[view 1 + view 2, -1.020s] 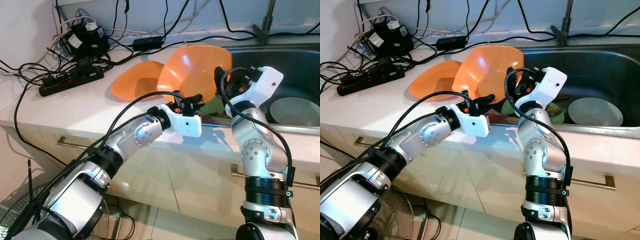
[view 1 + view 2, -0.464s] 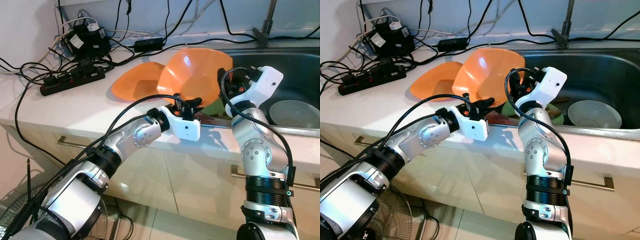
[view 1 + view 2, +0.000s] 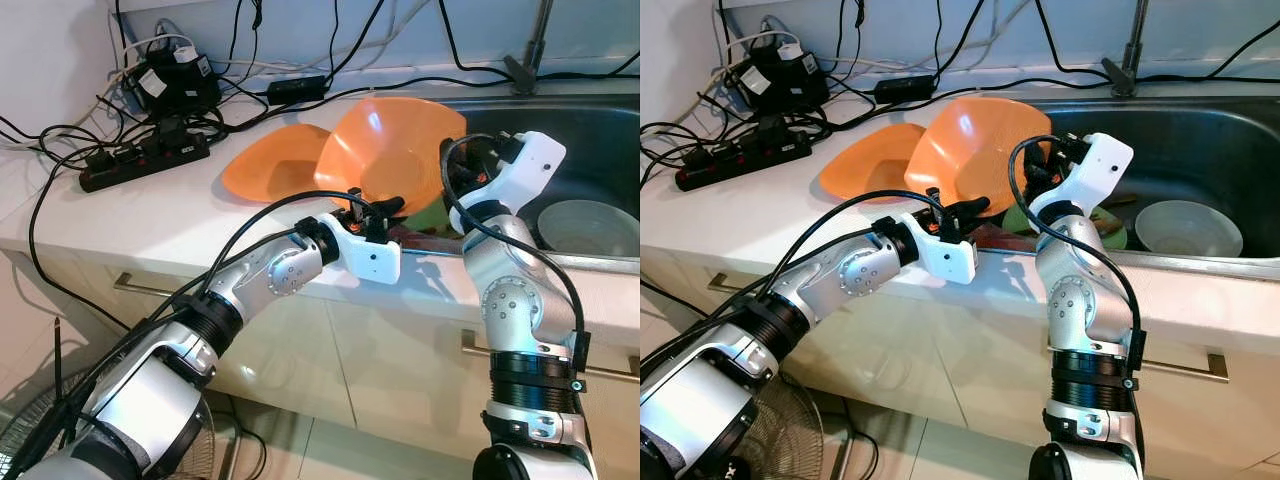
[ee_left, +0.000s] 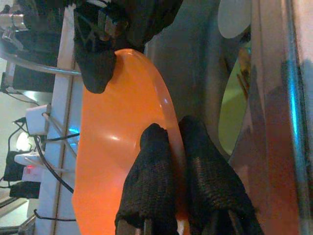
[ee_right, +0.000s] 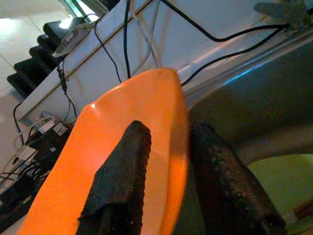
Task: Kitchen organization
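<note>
Both grippers (image 4: 171, 161) (image 5: 171, 196) clamped on bowl rim (image 3: 400, 140)

Landmark: sink (image 3: 1200, 150). Inside: 1 bowl (image 3: 1189, 228), 1 plate (image 3: 1110, 225). On its left rim: 1 tilted dish (image 3: 980, 150). Left of it on counter (image 3: 760, 220): second dish (image 3: 870, 160); farther left, power strip (image 3: 740, 155).

left arm: reaches from 7 o'clock toward centre, elbow bent, wrist level | left gripper (image 3: 385, 206): 2 black fingers (image 4: 146, 181) pinched together on a thin orange rim | right arm: rises upright from 5 o'clock, forearm bent toward 11 o'clock | right gripper (image 3: 1038, 162): 2 fingers (image 5: 120, 176) straddling the same rim, clamped
</note>
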Robot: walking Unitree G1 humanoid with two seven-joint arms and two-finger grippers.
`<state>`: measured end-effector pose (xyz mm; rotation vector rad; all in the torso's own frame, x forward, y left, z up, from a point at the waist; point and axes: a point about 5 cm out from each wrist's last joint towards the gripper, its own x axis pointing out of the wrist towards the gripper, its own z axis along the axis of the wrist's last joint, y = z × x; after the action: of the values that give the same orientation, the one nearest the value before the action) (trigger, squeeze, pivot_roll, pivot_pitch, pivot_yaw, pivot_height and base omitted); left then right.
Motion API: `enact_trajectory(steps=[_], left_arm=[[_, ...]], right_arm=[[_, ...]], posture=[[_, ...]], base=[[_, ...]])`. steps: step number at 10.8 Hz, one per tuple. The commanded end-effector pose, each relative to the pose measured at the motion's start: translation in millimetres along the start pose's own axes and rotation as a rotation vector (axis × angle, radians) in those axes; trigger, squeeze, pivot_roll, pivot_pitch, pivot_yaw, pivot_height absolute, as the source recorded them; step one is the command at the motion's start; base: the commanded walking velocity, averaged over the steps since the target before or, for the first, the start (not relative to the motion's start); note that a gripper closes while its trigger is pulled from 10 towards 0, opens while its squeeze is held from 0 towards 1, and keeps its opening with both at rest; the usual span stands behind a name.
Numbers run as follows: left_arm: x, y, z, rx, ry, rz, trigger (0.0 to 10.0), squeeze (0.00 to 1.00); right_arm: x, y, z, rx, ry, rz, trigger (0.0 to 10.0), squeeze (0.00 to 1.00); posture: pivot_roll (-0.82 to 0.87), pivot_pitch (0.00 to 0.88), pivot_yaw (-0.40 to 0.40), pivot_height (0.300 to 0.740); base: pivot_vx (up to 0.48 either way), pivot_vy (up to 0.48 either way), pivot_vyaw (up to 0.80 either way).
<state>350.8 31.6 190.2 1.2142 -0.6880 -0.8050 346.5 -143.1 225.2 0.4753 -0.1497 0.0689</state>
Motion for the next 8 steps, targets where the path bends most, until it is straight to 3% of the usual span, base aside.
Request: enact_trajectory(steps=[1,8], left_arm=[[-0.8,9.5,0.9,0.037,-0.017,0.028,10.0,0.0],[-0.4,10.8,1.1,0.087,-0.019,0.05,10.0,0.0]], right_arm=[[0.9,11.3,-3.2,0.008,0.017,0.041,0.0,0.0],[-0.1,16.7,-10.1,0.021,0.043,0.062,0.0,0.0]], posture=[[-0.03,0.034,0.164,0.74],[-0.03,0.011,0.159,0.74]], base=[[0.0,0.0,0.0],[0.0,0.0,0.0]])
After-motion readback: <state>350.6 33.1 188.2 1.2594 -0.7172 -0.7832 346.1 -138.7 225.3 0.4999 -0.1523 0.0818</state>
